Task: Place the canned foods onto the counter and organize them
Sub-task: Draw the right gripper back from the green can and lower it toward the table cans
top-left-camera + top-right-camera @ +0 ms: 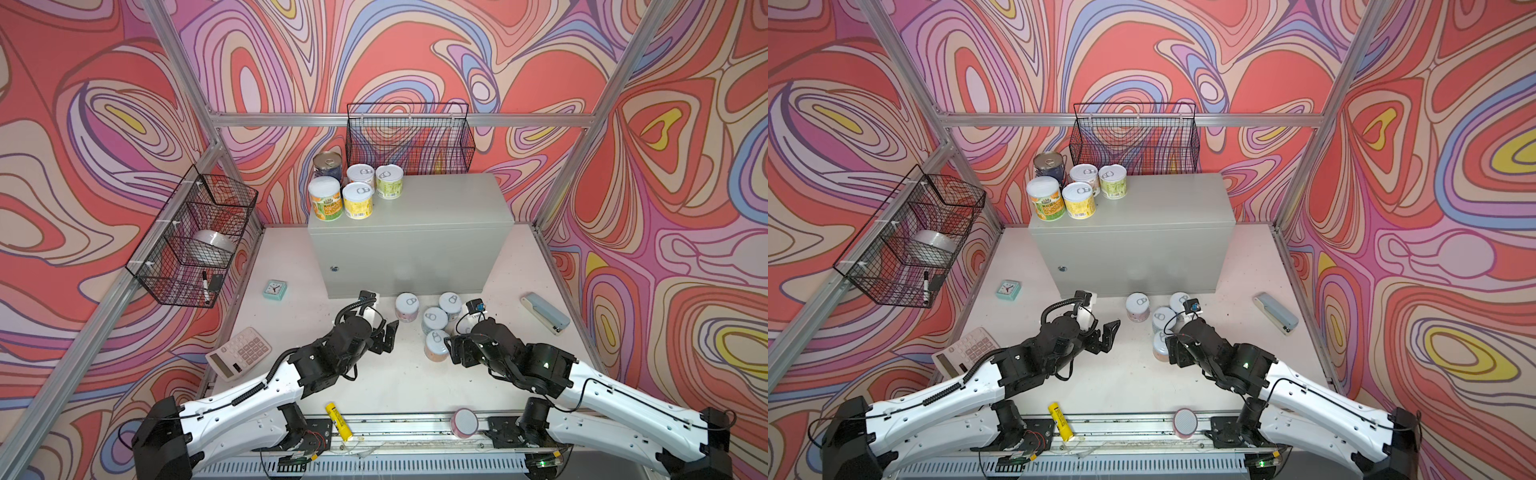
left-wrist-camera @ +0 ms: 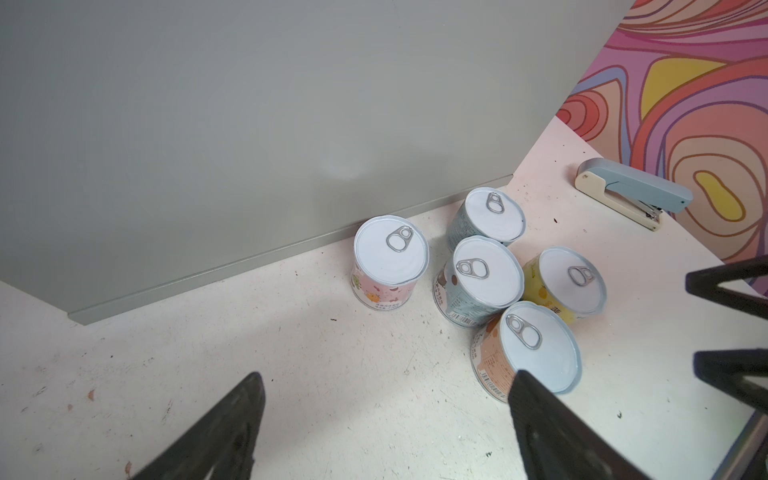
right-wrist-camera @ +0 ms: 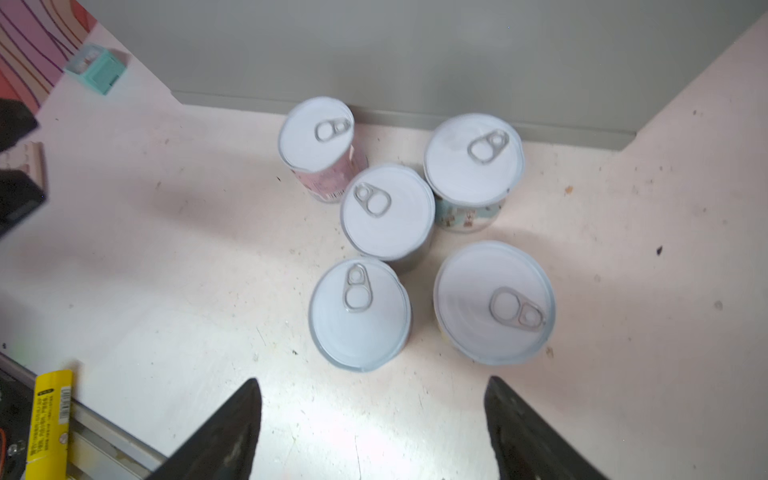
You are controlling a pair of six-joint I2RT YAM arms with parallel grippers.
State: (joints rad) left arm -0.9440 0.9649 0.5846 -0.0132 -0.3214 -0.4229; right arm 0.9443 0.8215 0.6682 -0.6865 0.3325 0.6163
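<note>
Several cans stand grouped at the back left of the grey counter [image 1: 436, 208], among them a metal-topped blue can [image 1: 328, 164] and a yellow can [image 1: 357, 200]. More white-lidded cans stand on the table in front of the counter: a pink can [image 2: 390, 257], a teal can [image 2: 492, 214], a middle can [image 2: 486, 274], a yellow one [image 2: 569, 280] and an orange can [image 2: 538, 345]. My left gripper [image 1: 388, 332] [image 2: 388, 374] is open and empty, left of this cluster. My right gripper [image 1: 451, 347] [image 3: 372, 379] is open and empty beside the orange can [image 1: 436, 343].
A mint clock [image 1: 274, 289] and a calculator [image 1: 239, 353] lie on the left, a stapler [image 1: 545, 312] on the right. A yellow tube [image 1: 338, 419] and a pink cylinder [image 1: 465, 422] rest at the front rail. Wire baskets [image 1: 409, 137] [image 1: 195, 237] hang on the walls.
</note>
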